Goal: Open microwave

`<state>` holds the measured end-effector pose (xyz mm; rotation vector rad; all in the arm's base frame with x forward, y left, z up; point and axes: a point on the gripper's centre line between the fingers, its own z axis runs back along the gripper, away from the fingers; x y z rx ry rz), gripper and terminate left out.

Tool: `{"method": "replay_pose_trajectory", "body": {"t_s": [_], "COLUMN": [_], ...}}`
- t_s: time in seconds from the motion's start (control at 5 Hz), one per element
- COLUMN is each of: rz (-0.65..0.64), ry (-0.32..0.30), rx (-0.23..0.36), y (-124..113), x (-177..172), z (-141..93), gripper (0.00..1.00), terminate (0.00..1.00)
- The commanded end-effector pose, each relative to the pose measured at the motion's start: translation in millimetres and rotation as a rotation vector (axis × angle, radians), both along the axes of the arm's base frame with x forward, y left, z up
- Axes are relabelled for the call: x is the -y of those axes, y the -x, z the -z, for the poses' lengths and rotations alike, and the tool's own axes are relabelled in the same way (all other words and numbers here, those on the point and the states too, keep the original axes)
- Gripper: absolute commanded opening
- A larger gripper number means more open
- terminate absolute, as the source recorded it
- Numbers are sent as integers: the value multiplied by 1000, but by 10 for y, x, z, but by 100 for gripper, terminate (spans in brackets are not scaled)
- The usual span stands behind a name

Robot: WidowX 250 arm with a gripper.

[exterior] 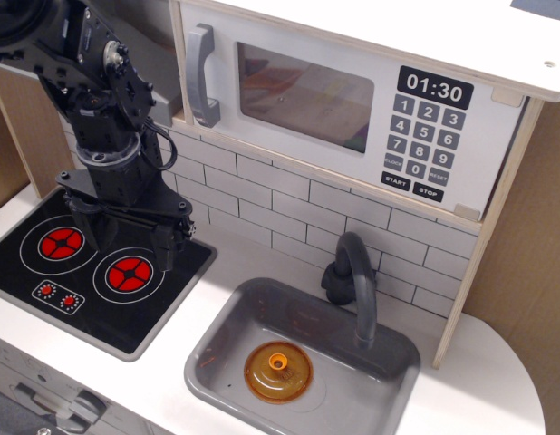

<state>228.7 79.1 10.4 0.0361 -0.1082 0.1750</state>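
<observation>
microwave (pixel 352 104): white toy one, sits up top on the shelf above the brick backsplash, door looks flush and closed
handle (pixel 200 75): grey vertical bar on the door's left edge, nothing touching it
window (pixel 303 97): clear-ish panel, lots of reflections, honestly can't make out what's inside
clock display (pixel 434 91): black, reads 01:30, black number keypad (pixel 425 145) right below it with START and STOP at the bottom
hidden bits: microwave's top and right corner run under a white board and partly out of frame; arm's upper part is cut off at the top left
gripper (pixel 128 240): black, hanging low over the stovetop (pixel 44 290), well below and left of the handle
gripper fingers (pixel 165 246): spread apart pointing down, holding nothing, tips hover near the red burner (pixel 129 273)
contact: can't tell if the tips actually touch the stove surface
sink (pixel 217 349): grey basin right of the stove, orange lid (pixel 278 372) lying in it
faucet (pixel 354 285): dark grey, curves over the back of the sink
</observation>
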Motion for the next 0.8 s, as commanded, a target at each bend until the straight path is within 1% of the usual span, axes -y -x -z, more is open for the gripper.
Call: {"method": "replay_pose_trajectory", "body": {"t_s": [0.0, 0.2, 0.4, 0.6], "rz": [0, 55, 58, 44], "ry": [0, 62, 96, 85], "rx": [0, 68, 137, 222], "y": [0, -238, -420, -635], "x": [0, 4, -33, -88], "z": [0, -500, -838, -1067], "gripper": [100, 100, 100, 100], "terminate": [0, 0, 0, 0]}}
